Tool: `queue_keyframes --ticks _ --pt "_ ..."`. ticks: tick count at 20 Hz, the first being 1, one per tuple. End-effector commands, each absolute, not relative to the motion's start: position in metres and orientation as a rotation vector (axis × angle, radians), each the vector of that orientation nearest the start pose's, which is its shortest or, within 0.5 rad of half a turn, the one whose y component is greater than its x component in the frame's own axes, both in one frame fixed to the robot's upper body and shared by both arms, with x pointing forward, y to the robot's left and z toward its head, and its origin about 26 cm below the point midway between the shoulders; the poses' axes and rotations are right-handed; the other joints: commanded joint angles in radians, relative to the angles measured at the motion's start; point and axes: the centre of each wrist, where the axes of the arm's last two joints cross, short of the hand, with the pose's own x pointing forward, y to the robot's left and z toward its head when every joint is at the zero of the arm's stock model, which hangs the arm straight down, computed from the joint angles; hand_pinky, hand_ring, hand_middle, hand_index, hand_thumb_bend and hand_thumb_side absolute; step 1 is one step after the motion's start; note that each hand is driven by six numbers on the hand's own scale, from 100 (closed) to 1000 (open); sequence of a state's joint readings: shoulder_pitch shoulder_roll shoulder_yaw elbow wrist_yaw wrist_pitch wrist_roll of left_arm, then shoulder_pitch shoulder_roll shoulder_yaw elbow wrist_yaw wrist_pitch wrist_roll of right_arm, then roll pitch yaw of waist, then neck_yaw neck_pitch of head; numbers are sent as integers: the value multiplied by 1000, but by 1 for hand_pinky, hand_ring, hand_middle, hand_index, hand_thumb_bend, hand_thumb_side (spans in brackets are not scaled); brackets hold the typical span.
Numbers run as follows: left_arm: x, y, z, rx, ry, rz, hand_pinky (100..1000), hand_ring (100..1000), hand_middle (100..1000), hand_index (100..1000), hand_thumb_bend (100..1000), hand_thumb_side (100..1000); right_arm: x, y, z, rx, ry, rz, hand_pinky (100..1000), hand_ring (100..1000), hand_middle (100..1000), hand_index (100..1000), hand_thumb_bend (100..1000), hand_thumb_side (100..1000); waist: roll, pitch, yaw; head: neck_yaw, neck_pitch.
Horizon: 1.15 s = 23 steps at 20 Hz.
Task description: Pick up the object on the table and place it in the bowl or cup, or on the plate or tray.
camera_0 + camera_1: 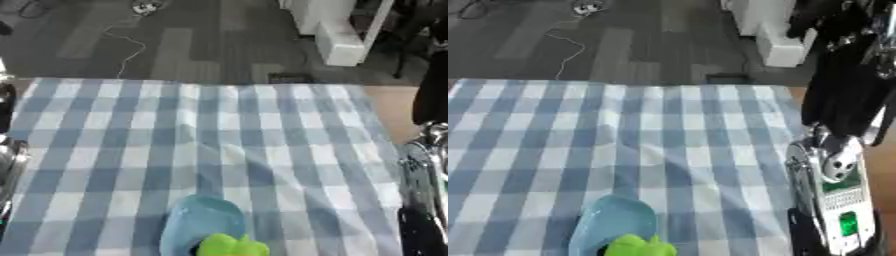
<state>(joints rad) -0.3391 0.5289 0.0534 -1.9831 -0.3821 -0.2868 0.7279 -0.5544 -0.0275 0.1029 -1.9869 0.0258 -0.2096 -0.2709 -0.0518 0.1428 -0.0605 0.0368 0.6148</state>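
A light blue dish (199, 216) lies on the blue-and-white checked tablecloth (219, 130) near the front edge. A lumpy lime-green object (232, 246) rests in the near part of the dish and is cut off by the bottom of the view. My right arm (837, 190), silver and black, runs down the right edge of the table, well away from the dish. The dark shape at its upper end seems to be my right hand, partly out of view. At the left edge only a strip of my left arm (9, 165) shows, without its hand.
The cloth covers most of the table, up to its far edge (192, 82). Beyond it is dark floor with a cable (131, 47) and a white cabinet (341, 35) at the back right.
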Motion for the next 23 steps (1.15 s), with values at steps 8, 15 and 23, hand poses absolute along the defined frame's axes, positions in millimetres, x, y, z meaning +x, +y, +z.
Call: queue_keyframes --ticks 8,15,23 --pt "299 294 241 -895 3182 -60 300 329 454 509 100 768 307 -158 256 -285 3534 119 342 413 818 986 100 824 9 -10 -8 1 -23" --pt "299 293 239 -894 3186 -48 301 328 460 508 100 762 306 -157 256 -294 3537 102 343 412 819 987 100 825 10 -9 -10 -2 -20" --pt "298 293 237 -914 3186 -33 302 330 464 507 100 767 306 -156 256 -306 3537 94 343 412 819 987 100 825 11 -7 -13 -1 -25"
